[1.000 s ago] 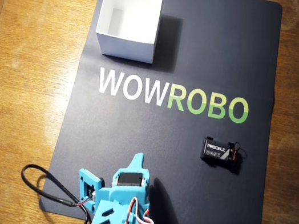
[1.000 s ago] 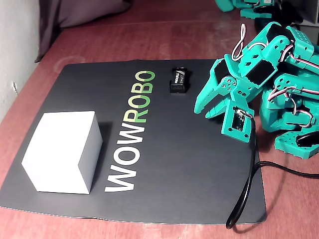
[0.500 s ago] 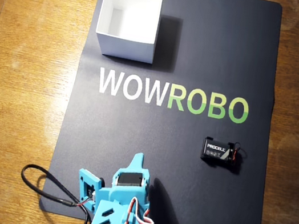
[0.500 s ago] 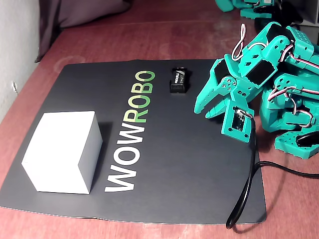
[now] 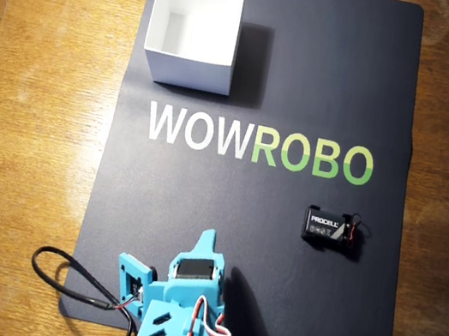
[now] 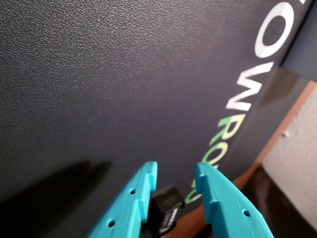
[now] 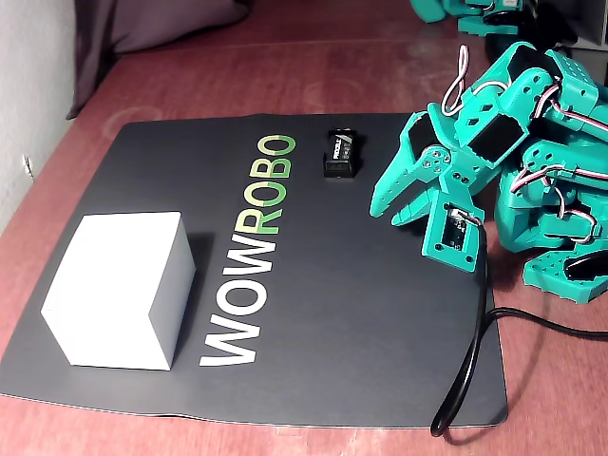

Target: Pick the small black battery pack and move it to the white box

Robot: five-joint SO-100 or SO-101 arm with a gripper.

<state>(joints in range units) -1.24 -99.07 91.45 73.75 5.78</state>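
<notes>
We are at the approach step: our gripper (image 6: 173, 181) is empty, jaws apart, and must reach the battery pack (image 5: 327, 228) lying right of it, far from the white box (image 5: 194, 30).

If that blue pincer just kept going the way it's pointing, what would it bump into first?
Probably the small black battery pack: in the wrist view it sits on the black mat between the open pincer fingers, though how far ahead is unclear.

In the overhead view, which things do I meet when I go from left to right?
Black cable → white box → gripper → battery pack.
</notes>
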